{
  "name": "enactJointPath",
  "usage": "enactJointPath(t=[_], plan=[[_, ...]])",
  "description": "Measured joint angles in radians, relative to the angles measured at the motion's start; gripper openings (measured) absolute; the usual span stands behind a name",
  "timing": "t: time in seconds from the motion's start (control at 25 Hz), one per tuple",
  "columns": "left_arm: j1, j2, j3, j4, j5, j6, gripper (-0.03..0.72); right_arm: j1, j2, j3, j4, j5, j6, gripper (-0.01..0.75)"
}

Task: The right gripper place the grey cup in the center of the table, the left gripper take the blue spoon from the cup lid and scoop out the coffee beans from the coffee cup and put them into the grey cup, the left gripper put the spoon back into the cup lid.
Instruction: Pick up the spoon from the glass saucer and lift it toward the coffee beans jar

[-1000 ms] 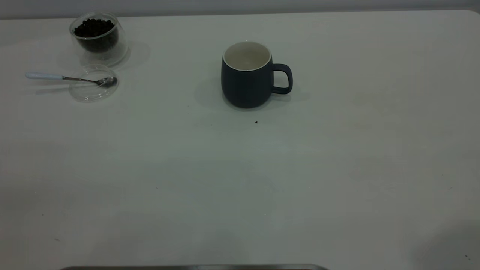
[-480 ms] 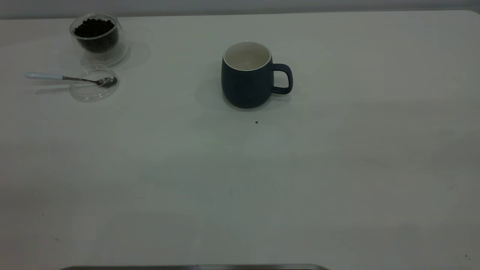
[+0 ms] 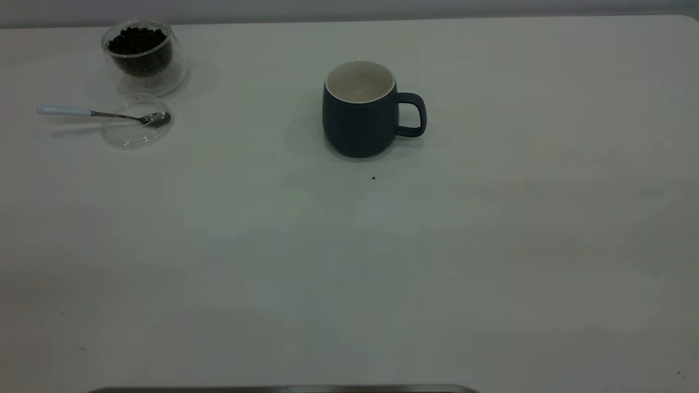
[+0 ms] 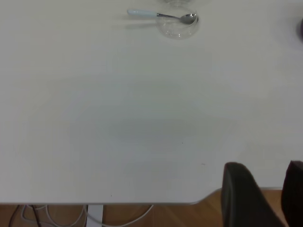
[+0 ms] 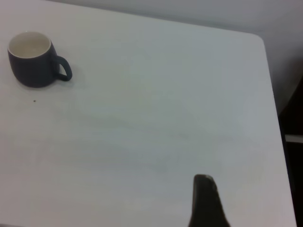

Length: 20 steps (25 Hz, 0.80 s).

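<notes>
Stillness on the table across the last second: your grey cup [image 3: 359, 109] stands upright mid-table, empty, so scooping seems yet to begin. Blue spoon [image 3: 101, 114] rests on the cup lid [image 3: 136, 128] beside the coffee cup [image 3: 143, 54]. Left gripper [image 4: 265, 194] hangs released, empty, well apart; the right gripper is empty too, but you cannot tell whether it is open or closed.

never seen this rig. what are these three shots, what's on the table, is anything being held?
It is a two-arm robot at a table. The wide picture comes from a fixed camera looking over the table from the robot's side; the other two come from cameras on each wrist.

On the table: the grey cup, upright and empty, and at the far left the coffee cup with coffee beans. Beside it, the blue spoon rests its bowl in the cup lid.

Nothing is held. The left gripper, open, and the right gripper hang near the table's edge.
</notes>
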Motion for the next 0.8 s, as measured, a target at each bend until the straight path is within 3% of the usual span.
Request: enactJointPath(t=[0.2,0.8], plan=[[0.0,0.0,0.0,0.0,0.0,0.0,0.28,0.0,-0.015,0.065,0.0,-0.031,0.0,0.459],[0.0,0.0,0.0,0.0,0.0,0.0,0.28,0.0,-0.015,0.068,0.001,0.002,0.0,0.459]])
